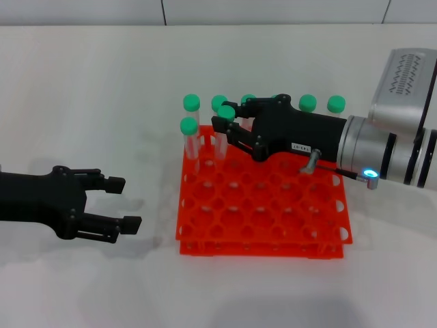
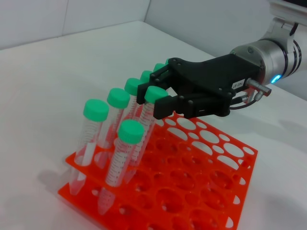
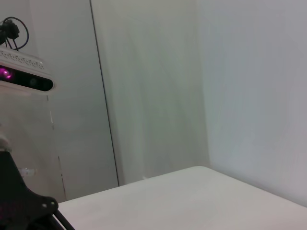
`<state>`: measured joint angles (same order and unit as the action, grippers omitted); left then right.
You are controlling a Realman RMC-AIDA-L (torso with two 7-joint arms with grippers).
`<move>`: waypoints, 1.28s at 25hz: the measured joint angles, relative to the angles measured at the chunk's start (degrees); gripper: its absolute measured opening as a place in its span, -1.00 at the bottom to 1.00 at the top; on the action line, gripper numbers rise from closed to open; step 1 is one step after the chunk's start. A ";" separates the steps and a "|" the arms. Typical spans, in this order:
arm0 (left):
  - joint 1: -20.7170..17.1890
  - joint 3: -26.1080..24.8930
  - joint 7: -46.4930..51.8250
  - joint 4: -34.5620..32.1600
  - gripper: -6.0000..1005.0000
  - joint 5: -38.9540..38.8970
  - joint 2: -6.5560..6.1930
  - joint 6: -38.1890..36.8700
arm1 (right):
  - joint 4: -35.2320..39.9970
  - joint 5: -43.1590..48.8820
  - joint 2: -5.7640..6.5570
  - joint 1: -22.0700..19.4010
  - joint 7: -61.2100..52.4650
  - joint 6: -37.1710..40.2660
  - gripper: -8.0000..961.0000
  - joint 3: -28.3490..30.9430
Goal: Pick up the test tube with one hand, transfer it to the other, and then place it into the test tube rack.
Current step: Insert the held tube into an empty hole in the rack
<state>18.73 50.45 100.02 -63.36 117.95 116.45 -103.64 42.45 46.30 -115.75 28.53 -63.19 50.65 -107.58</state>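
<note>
Over the orange test tube rack in the head view, our right gripper clamps the test tube, clear with a green cap, above the rack's back-left holes. Our left gripper sits left of the rack, fingers spread, empty. From the left wrist we see the right gripper pinching the tube just under its cap, lower end hidden among neighbouring tubes. Right wrist shows mostly wall and table; no tube visible.
</note>
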 joint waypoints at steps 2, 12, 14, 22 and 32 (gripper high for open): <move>0.00 0.00 0.00 0.00 0.77 0.00 0.00 0.01 | 0.00 0.01 0.00 0.08 0.00 0.03 -0.43 0.00; -0.01 0.00 0.00 0.00 0.77 0.00 0.00 0.03 | -0.06 0.03 0.01 0.24 -0.06 0.22 -0.44 0.00; -0.01 0.00 0.00 0.00 0.77 0.00 0.00 0.02 | -0.07 0.03 0.01 0.27 -0.07 0.26 -0.44 0.00; 0.21 0.00 0.00 0.00 0.77 0.00 0.00 0.06 | -0.18 0.02 0.14 0.30 -0.09 0.99 -0.44 0.00; 0.55 0.00 0.00 -0.01 0.77 0.00 0.00 0.11 | -0.19 0.02 0.18 0.30 -0.09 1.16 -0.44 0.00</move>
<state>19.28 50.45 100.02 -63.37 117.95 116.45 -103.53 42.27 46.32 -115.57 28.83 -63.29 51.81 -107.57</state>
